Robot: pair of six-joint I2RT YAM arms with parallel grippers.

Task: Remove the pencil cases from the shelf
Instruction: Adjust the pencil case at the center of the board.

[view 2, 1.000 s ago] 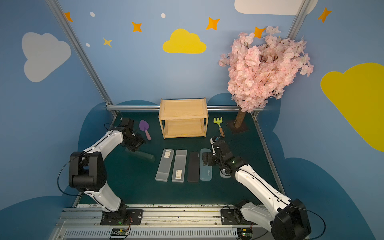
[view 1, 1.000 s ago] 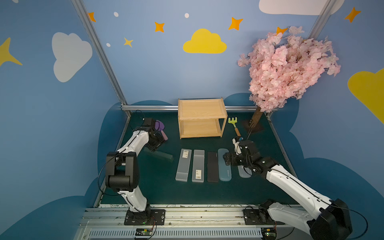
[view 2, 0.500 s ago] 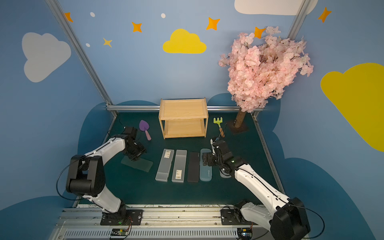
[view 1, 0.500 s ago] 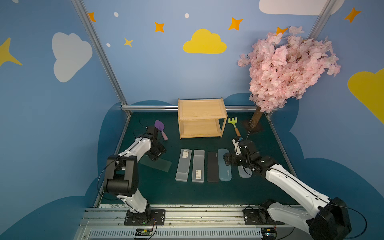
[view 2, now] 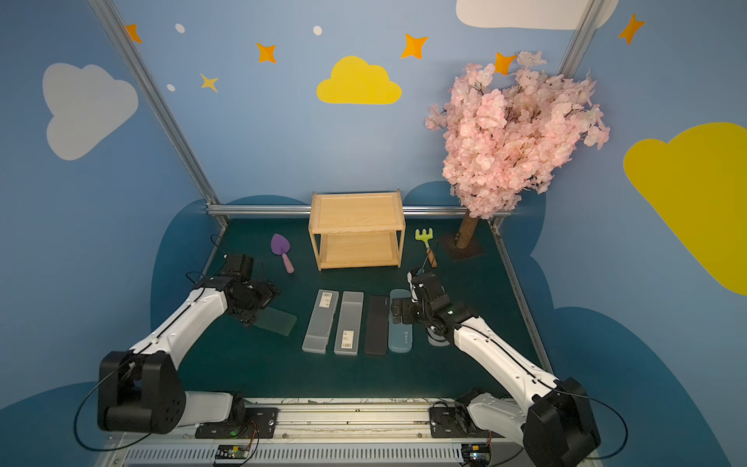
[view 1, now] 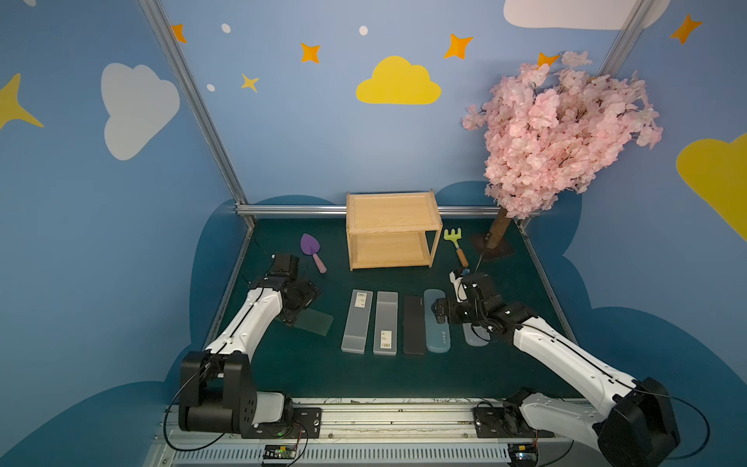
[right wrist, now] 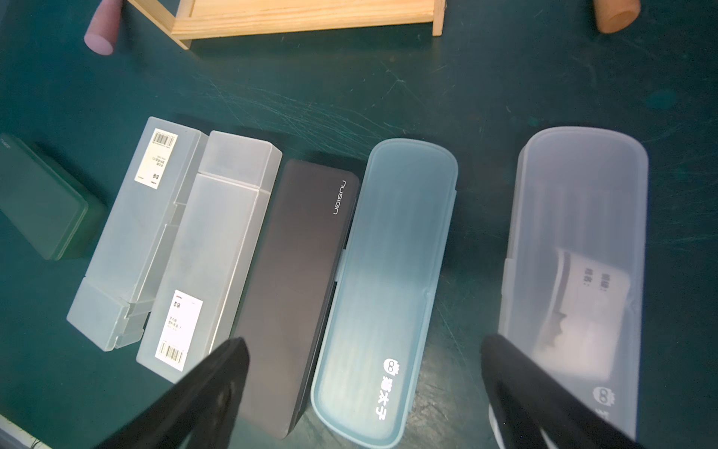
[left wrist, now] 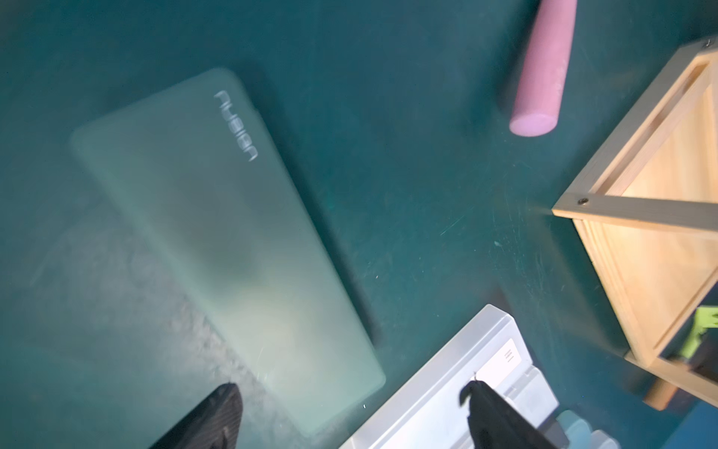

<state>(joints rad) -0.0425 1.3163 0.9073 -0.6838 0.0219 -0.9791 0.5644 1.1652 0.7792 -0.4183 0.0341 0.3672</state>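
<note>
Your left end effector (left wrist: 349, 404) has just released the green case (left wrist: 233, 241) onto the surface below it; your right end effector (right wrist: 365, 344) gapes empty, and the shelf (view 1: 391, 233) is cleared.

Walls (view 1: 303, 141): blue, painted with white and yellow clouds (view 1: 398, 83) and orange stars (view 1: 310, 52).
Frame: silver metal posts (view 1: 194, 105) at the corners.
Table (view 1: 323, 376): dark green, scuffed surface.
Back corner: pink blossom tree (view 1: 558, 133) on a dark base.
</note>
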